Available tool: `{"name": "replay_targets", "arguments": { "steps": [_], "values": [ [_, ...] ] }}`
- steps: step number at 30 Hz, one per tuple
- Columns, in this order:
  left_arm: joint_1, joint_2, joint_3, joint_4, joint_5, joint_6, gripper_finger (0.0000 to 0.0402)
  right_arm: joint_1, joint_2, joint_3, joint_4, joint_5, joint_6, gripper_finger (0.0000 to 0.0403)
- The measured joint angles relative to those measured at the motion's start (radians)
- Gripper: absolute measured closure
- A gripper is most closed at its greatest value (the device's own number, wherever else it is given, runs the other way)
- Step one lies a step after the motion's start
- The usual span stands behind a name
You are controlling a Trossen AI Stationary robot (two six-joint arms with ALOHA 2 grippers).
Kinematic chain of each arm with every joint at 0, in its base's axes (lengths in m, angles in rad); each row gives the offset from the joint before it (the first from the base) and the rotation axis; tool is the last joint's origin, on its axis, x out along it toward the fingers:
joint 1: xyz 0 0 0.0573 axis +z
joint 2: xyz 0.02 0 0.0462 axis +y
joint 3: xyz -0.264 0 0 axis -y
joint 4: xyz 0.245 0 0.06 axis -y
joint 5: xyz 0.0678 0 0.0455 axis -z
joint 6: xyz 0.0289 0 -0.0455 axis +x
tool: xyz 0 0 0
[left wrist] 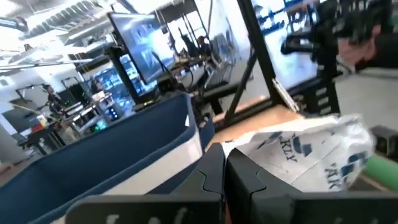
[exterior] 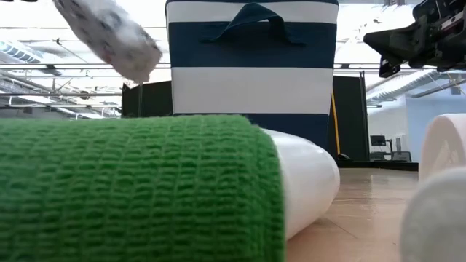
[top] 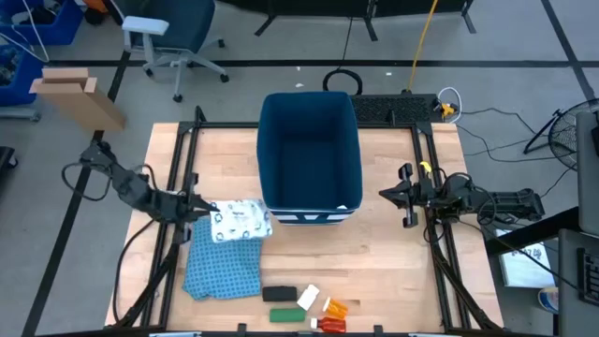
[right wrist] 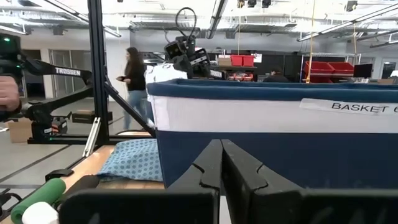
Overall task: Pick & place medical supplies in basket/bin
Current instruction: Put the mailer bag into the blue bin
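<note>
L gripper [top: 198, 208] clamped on white packet [top: 240, 221], lifted beside bin [top: 310, 154], prob. for drop-in. R gripper [top: 404, 195] shut, empty, waiting by bin's other side. Other supplies [top: 309, 307] at table edge.

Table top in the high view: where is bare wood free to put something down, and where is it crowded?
Bare wood lies right of the bin, toward the right gripper, and in front of its striped end. Crowded: the front edge, with the small supplies beside the blue cloth, and the left, where the left gripper holds the white packet.
</note>
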Motion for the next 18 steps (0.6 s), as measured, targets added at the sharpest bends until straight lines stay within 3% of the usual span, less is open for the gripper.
{"name": "replay_targets", "arguments": {
  "steps": [5, 8, 12, 18],
  "values": [
    [0.003, -0.137, 0.004, -0.041, 0.030, -0.062, 0.0401, 0.000, 0.000, 0.000, -0.017, 0.000, 0.000, 0.0403],
    [0.004, -0.132, 0.054, 0.020, 0.042, -0.086, 0.0401, 0.000, 0.000, 0.000, -0.015, 0.000, 0.000, 0.0403],
    [0.005, 0.015, 0.216, 0.034, -0.016, -0.075, 0.0401, 0.000, 0.000, 0.000, -0.015, 0.000, 0.000, 0.0403],
    [0.080, 0.384, 0.620, -0.074, -0.168, -0.012, 0.0401, 0.000, 0.000, 0.000, -0.011, 0.000, 0.000, 0.0403]
  ]
}}
